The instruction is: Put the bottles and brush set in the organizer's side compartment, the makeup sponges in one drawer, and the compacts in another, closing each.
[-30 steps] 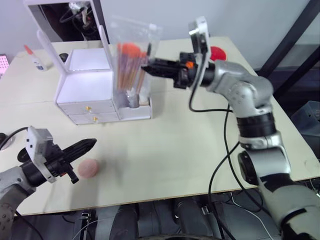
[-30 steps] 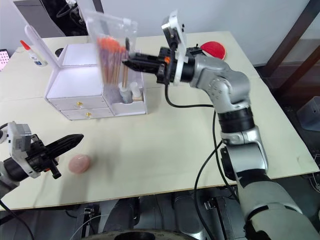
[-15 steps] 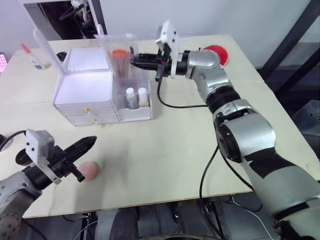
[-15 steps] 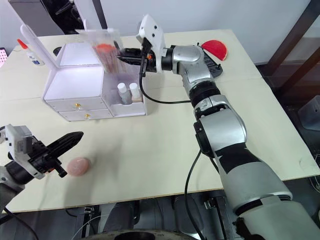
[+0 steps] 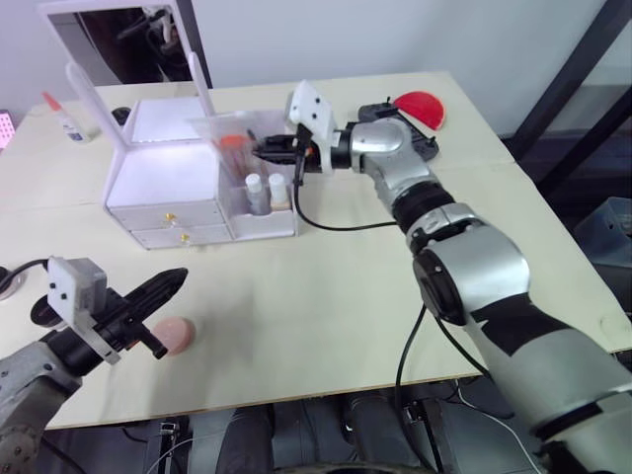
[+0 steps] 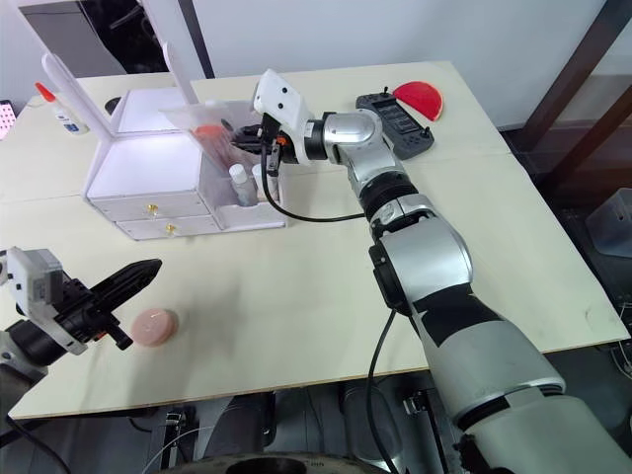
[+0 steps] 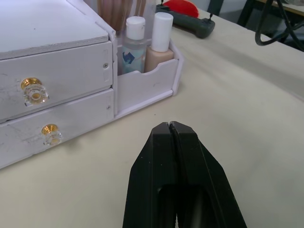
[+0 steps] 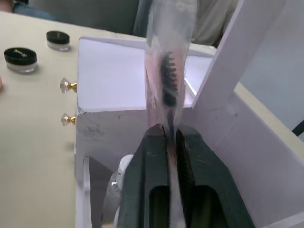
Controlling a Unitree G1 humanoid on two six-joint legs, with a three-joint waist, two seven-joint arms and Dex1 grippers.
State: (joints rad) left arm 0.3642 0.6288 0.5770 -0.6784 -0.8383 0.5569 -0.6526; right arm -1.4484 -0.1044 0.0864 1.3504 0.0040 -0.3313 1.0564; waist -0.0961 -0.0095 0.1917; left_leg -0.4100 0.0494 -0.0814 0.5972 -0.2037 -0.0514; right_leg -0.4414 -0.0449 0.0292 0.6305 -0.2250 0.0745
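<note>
While the left tool (image 5: 170, 283) hovers low over the counter's (image 5: 395, 296) near-left part with its two black fingers pressed together on nothing, a pink makeup sponge (image 5: 176, 335) lies on the counter just beside its tip. Toward the far-left corner lies a small red-capped tube (image 5: 65, 118). Right of that stands the white organizer (image 5: 168, 178), its mirrored lid raised and both gold-knobbed drawers (image 7: 52, 118) shut. In its side compartment (image 7: 147, 80) stand two white-capped bottles (image 7: 148, 40) side by side. Over that compartment the right tool (image 6: 240, 139) pinches the clear brush set (image 5: 233, 148), whose lower end is down in the compartment behind the bottles. Near the far-right edge a black device (image 6: 398, 112) lies, touching a red disc (image 6: 419, 97).
</note>
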